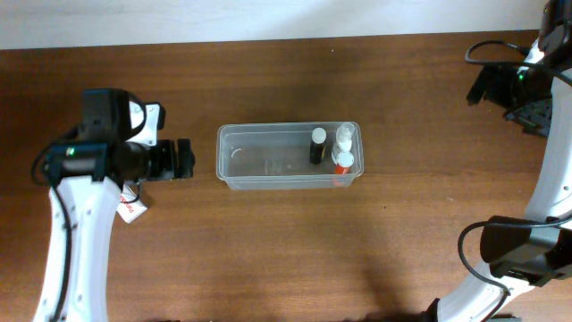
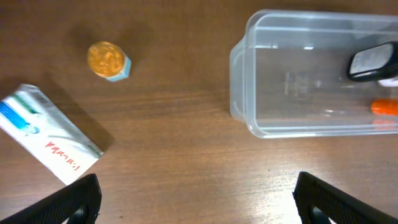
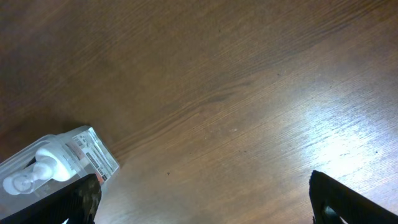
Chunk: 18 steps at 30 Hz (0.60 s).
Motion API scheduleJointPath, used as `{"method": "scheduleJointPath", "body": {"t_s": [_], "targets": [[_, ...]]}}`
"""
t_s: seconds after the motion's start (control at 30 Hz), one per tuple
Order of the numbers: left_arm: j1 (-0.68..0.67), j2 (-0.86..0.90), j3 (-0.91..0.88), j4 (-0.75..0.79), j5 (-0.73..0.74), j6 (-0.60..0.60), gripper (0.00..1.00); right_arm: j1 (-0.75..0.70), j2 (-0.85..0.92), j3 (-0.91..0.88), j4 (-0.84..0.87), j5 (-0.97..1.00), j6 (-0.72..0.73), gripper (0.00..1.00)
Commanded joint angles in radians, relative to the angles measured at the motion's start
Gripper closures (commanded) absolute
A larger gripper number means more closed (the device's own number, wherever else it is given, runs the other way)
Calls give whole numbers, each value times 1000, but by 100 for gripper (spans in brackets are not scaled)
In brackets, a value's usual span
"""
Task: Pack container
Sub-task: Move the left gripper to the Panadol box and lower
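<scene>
As both arms hang clear of it, I log the container (image 1: 255,161) at mid-bench, with three items at its right end: white-capped black bottle (image 1: 317,143), white bottle (image 1: 345,136), white-capped orange bottle (image 1: 342,166). Left gripper (image 2: 198,186): jaws spread wide, empty, just off the container's left end. Right gripper (image 3: 202,186): jaws spread, empty, toward the far right corner. Toothpaste box (image 2: 50,134) and gold-lidded jar (image 2: 109,60): loose toward the left edge.
</scene>
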State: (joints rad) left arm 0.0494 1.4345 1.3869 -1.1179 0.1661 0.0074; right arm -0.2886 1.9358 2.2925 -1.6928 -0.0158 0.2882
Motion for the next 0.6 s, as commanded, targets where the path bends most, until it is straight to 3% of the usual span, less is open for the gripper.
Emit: {"method": "scheduleJointPath", "body": {"t_s": [0.0,0.17,0.57], "targets": [[22,74,16,3,2,-111,1,0,1,1,-5,9,5,2],[111,181,15,-42,-104,-293,1,0,1,1,-5,9,5,2],[303,266,14,-56,-130,-330,1,0,1,1,-5,9,5,2]]}}
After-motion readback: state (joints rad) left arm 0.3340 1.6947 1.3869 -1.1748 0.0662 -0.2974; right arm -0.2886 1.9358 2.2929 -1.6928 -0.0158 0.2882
